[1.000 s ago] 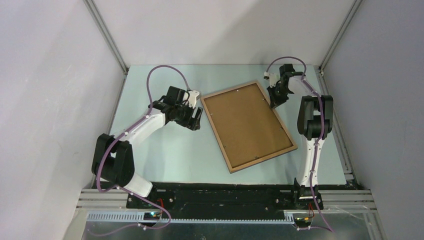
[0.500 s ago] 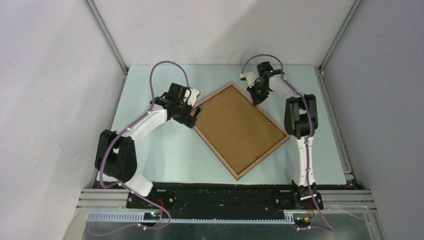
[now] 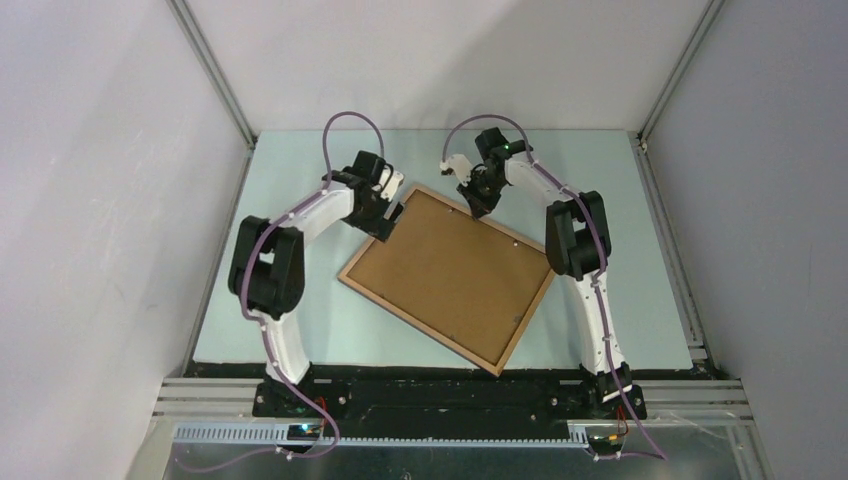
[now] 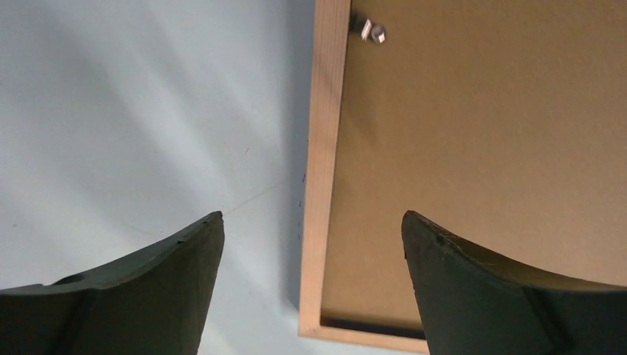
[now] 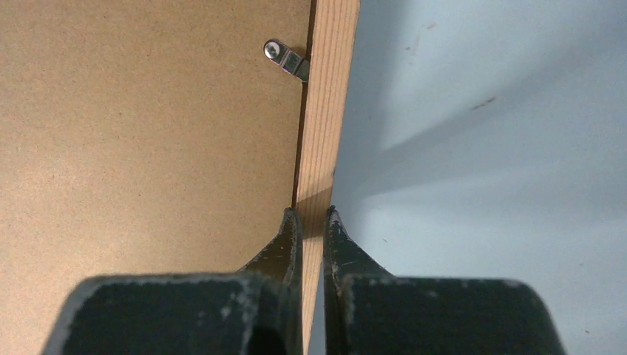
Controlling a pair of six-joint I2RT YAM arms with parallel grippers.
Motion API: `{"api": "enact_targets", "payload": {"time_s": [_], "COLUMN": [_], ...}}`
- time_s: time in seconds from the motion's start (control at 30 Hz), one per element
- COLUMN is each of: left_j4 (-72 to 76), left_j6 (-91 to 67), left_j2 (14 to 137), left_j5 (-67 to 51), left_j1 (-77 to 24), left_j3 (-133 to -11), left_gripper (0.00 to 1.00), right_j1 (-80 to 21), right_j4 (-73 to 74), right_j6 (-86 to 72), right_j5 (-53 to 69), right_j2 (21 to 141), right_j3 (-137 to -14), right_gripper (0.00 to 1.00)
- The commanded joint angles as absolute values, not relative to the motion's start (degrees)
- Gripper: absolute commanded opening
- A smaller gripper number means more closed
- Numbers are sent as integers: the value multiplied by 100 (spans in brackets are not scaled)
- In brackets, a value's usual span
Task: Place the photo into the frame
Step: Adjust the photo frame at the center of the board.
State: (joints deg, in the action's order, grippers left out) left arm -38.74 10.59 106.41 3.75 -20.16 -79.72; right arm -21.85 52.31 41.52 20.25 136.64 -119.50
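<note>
The frame (image 3: 450, 280) lies back up on the table, turned at an angle, its light wood border (image 4: 322, 185) around a brown backing board (image 5: 148, 133). My right gripper (image 3: 478, 205) is shut on the border (image 5: 329, 111) at the far edge, one finger on the board side and one on the table side (image 5: 310, 211). My left gripper (image 3: 388, 215) hangs open above the frame's left short edge, its fingers straddling the border (image 4: 310, 214) without touching it. The photo is out of view.
Small metal tabs (image 5: 287, 59) (image 4: 372, 31) sit along the inner edge of the border. The pale green table (image 3: 290, 300) is walled on three sides, with rails along its left and right edges. Both arm bases stand at the near edge.
My right gripper has pulled the frame's far end to the left, swinging the frame round on the table. My left gripper has moved toward the far side above the frame's left short edge.
</note>
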Motion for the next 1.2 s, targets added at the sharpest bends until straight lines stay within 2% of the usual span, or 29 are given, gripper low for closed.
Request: {"api": "enact_targets", "payload": {"time_s": [0.0, 0.23, 0.4, 0.67, 0.87, 0.97, 1.03, 1.17], "left_j4": [-4160, -4370, -4514, -4602, -4622, -4616, -4622, -4609], "left_j6": [1041, 962, 885, 784, 626, 522, 428, 177], "left_j2": [11103, 11646, 11946, 12230, 12394, 12411, 12404, 12350], "left_j5": [-34, -470, -796, -1106, -1232, -1259, -1272, -1355], "left_j1": [-1832, -1738, -1682, -1639, -1573, -1547, -1527, -1416], "left_j3": [-8533, -8994, -9325, -9636, -9756, -9751, -9724, -9616], "left_gripper": [91, 81, 64, 46, 27, 9, 1, 0], "right_j1": [-2204, -2210, -2214, -2230, -2224, -2210, -2191, -2088], "right_j4": [5397, 5402, 5348, 5206, 4958, 4834, 4743, 4608], "right_j6": [4598, 4570, 4507, 4395, 4204, 3907, 3699, 3270], "right_j5": [2366, 2505, 2557, 2472, 2210, 2094, 1996, 1801], "right_j2": [13677, 13635, 13534, 13377, 13289, 13253, 13197, 12993], "right_j3": [-12202, -12061, -11923, -11637, -11465, -11449, -11451, -11461], "right_gripper": [0, 0, 0, 7, 21, 29, 36, 52]}}
